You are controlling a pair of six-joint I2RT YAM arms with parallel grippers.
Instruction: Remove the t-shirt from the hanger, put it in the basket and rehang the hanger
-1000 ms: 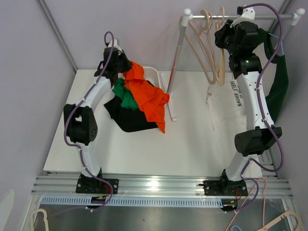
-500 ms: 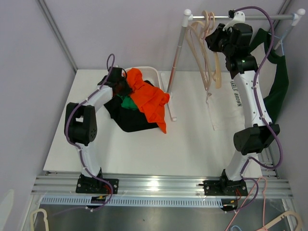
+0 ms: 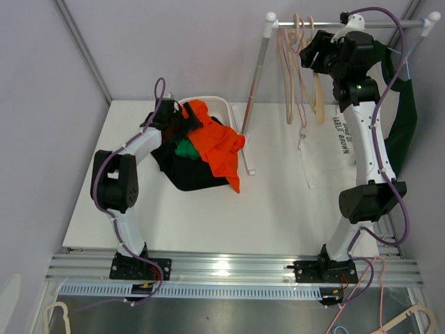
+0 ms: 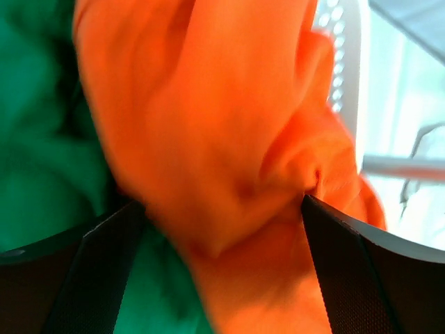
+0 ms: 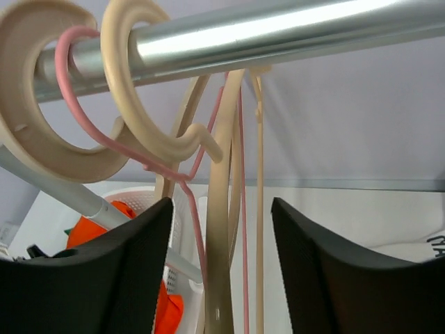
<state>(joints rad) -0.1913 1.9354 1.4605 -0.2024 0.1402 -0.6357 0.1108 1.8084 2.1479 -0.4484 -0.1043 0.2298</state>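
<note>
In the left wrist view the orange shirt (image 4: 229, 139) is blurred and runs past the frame; overhead, heaped clothes (image 3: 188, 174) bury most of the white basket (image 3: 226, 106).

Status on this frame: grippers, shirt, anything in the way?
Left gripper open over orange t-shirt, off its hanger, heaped in the basket. Right gripper open at bare hangers on the rail. No obstruction seen.

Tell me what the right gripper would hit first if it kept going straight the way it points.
Probably the beige hangers on the rail: their necks hang right between the open fingers of the right gripper, a thin pink hanger beside them. How far ahead is unclear.
</note>
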